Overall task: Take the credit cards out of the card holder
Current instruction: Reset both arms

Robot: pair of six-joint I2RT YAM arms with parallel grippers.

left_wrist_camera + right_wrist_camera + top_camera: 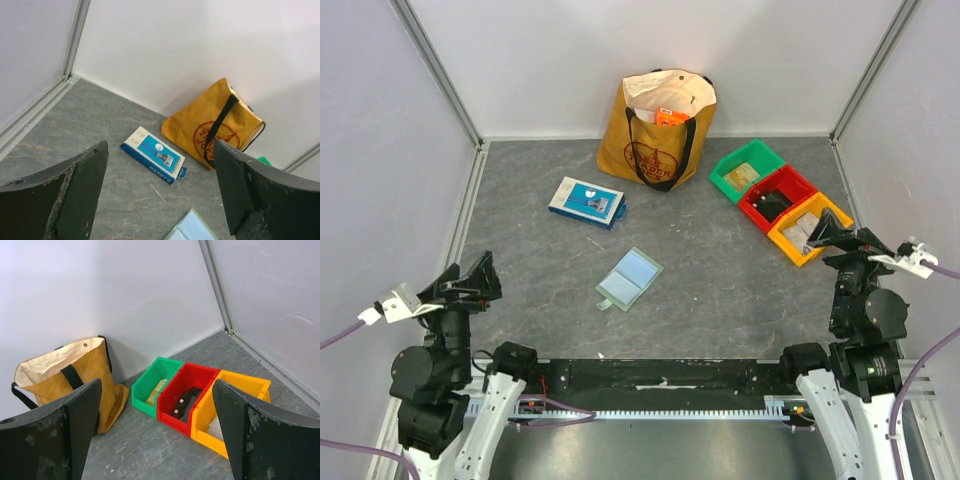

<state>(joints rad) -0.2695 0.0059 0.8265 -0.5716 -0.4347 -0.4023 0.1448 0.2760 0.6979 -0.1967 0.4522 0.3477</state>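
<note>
Matt grey stone-look table (720, 290), glossy plastic bins (186, 395) — papery yellow bag (655, 130), card holder (629, 278) with clear sheen

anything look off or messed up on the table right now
Nothing is spilled or broken. The card holder lies open and askew in the middle, the blue-and-white box sits at a slant, and the tote bag at the back sags open.

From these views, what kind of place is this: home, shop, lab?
Most likely a lab robot test cell: blank white panels in aluminium framing enclose a grey tabletop, with staged props such as three colour-coded bins and a tote bag.
</note>
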